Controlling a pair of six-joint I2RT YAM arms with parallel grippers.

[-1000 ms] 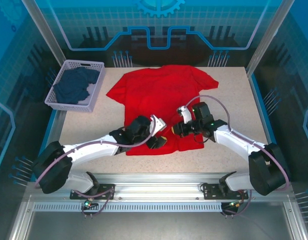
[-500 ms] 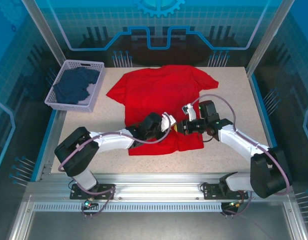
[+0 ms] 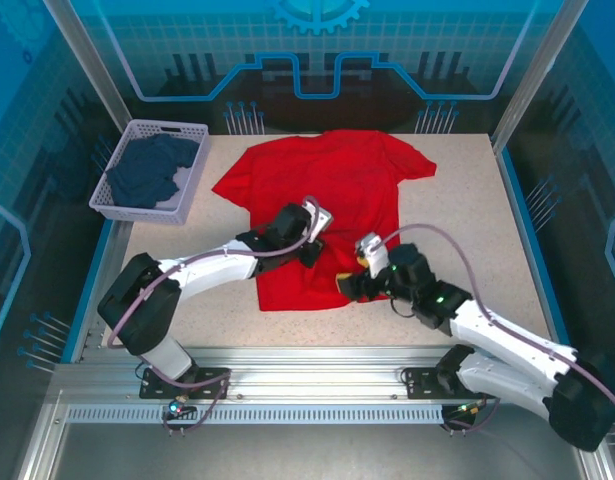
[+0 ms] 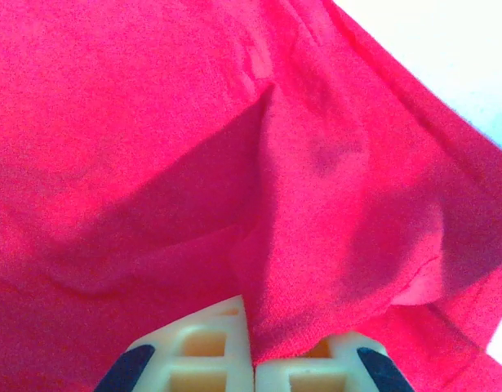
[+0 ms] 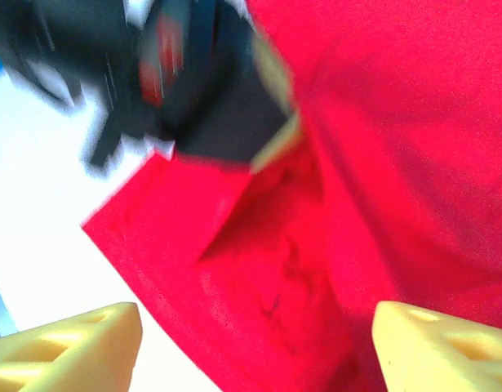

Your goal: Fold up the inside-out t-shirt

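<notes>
At about 5 o'clock on the table [image 3: 467, 220], closest to the arm bases, the right gripper [image 3: 347, 286] sits low over the near hem of the red t-shirt [image 3: 332, 180], its arm stretched in from the right and pointing toward 9 o'clock. In its wrist view its yellow fingers [image 5: 71, 343] stand far apart at the bottom corners, so the jaws are wide open with nothing held; rumpled red cloth and a corner of the hem lie beyond them on the pale tabletop, and a dark shape at 11 o'clock is too blurred to make out. A little farther in, near the middle of the table, the left gripper [image 3: 313, 246] reaches across from 8 o'clock and is held above the shirt's lower half. Its wrist view shows its pale fingers [image 4: 206, 359] pressed together, pinching a raised fold of the red fabric that runs up from the tips toward 12 o'clock, with creases spreading to either side. The shirt itself lies mostly flat at the table's centre, hem toward 6 o'clock, body reaching to 12 o'clock, one short sleeve spread toward 10 o'clock and the other toward 2 o'clock. Farthest off, at 10 o'clock on the table's far left corner, a pale lattice basket [image 3: 127, 208] holds a crumpled navy garment [image 3: 149, 170], well apart from the shirt.
</notes>
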